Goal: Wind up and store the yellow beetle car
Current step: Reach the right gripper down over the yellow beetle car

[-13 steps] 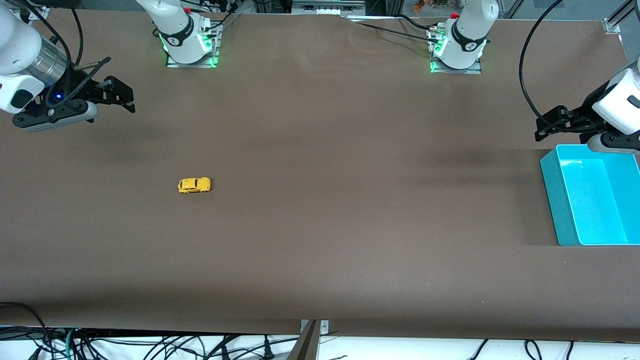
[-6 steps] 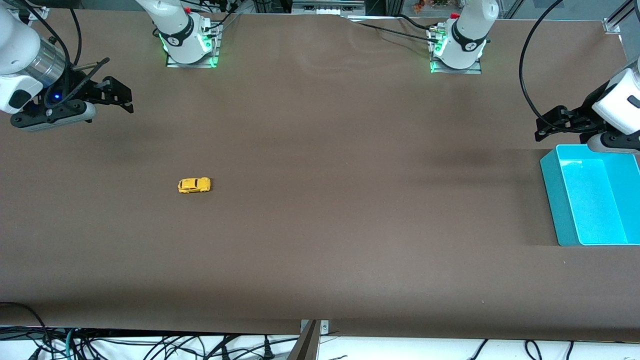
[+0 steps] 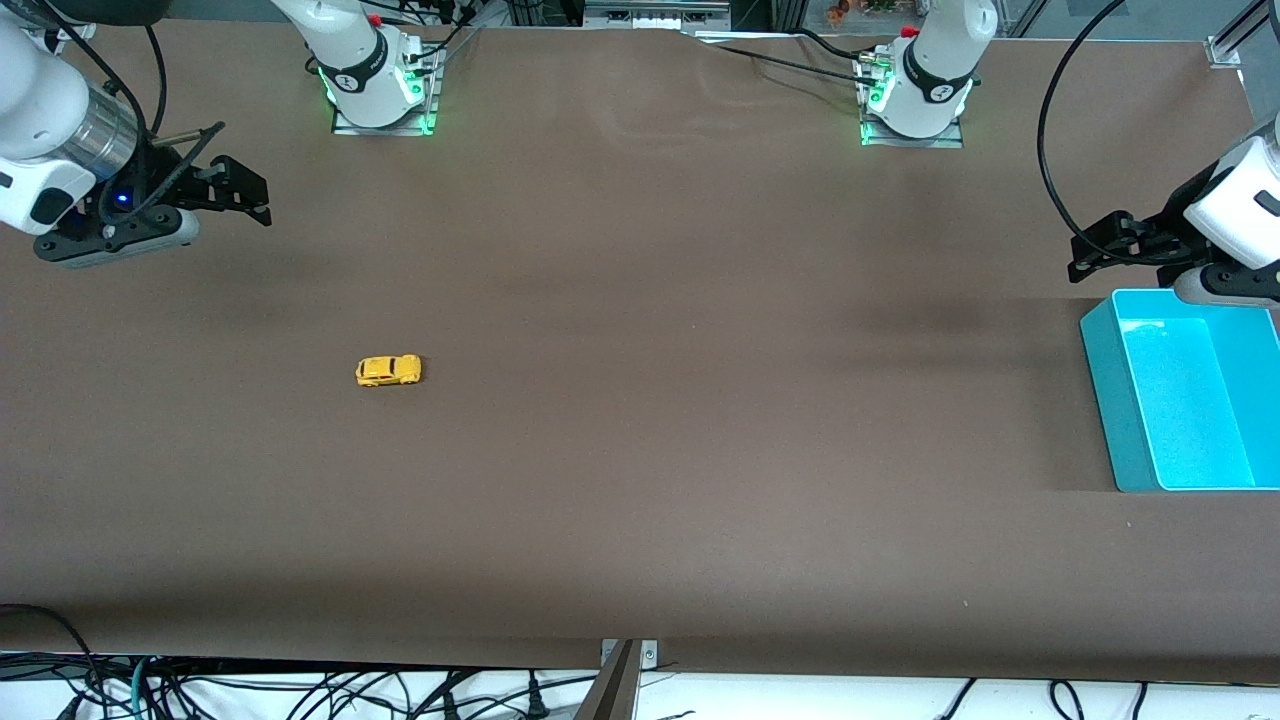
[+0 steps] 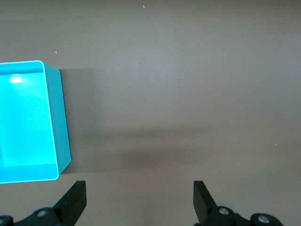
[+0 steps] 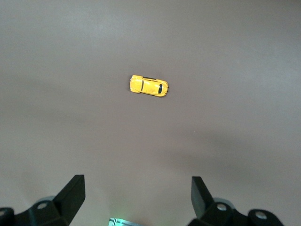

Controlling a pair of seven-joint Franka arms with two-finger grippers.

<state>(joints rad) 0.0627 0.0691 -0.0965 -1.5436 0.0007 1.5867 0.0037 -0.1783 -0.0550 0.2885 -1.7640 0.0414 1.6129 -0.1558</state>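
Light: even and bright from overhead on the brown desk [image 3: 640,450].
Shadows: soft dark smudges on the desk under both arms.
Glare: a white glint inside the teal bin [image 4: 16,79].
Focus: sharp throughout.

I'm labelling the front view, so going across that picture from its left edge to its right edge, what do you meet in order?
Right hand, open over bare table → yellow beetle car standing on the table → left hand, open above the table → teal bin.
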